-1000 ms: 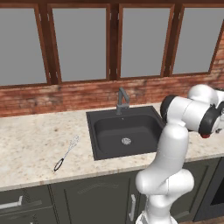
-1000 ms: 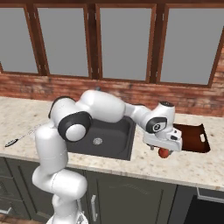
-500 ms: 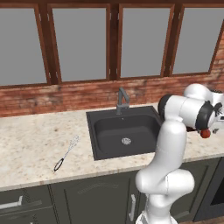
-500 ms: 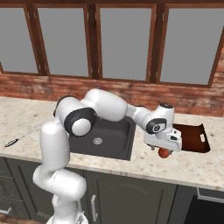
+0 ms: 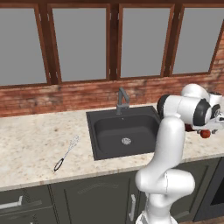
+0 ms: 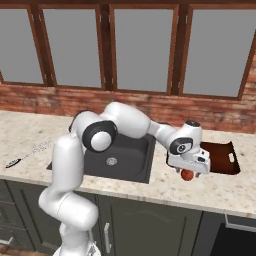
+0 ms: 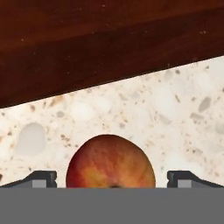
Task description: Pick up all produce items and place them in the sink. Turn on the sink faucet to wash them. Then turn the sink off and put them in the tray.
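The wide-open gripper point(image 7: 111, 179) holds nothing and straddles the apple point(image 7: 110, 161), which lies on the speckled counter point(image 7: 183, 109) just beside the tray point(image 6: 220, 159); a good grasp likely means lowering until the fingertips point(image 7: 41, 178) flank its widest part before closing. The apple is small, round and red-orange with yellowish streaks.

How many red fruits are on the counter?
1. The red-orange fruit sits on the speckled counter beside the brown tray, right of the sink, between the robot's open jaws. Others could be hidden behind the arm.
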